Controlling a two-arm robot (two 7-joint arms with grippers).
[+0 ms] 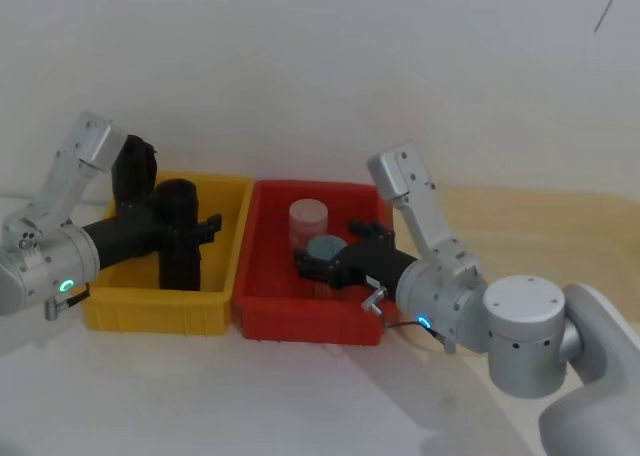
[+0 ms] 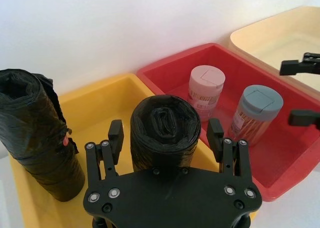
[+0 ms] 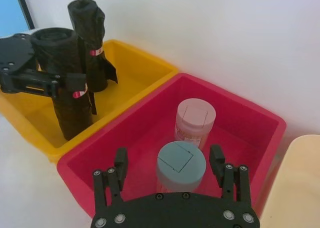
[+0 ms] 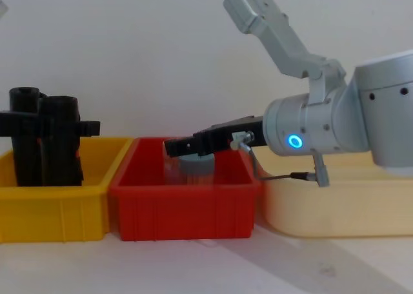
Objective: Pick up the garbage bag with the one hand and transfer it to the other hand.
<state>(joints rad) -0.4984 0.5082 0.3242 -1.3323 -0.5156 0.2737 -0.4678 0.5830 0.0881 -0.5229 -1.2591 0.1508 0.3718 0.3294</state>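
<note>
- Left arm [image 1: 68, 176]: silver-grey, boxy upper link, cylindrical wrist with a green-cyan ring [image 1: 66, 286] glowing.
- Left gripper [image 2: 165, 130]: matte black, flat fingers [image 2: 116, 134], base plate studded with silver screws [image 2: 114, 193].
- Right arm [image 1: 430, 216]: silver-grey, rounded joints with small dark holes, glowing blue ring [image 4: 295, 140], thin grey cable [image 4: 277, 175].
- Right gripper [image 3: 168, 157]: matte black, same screwed plate.
</note>
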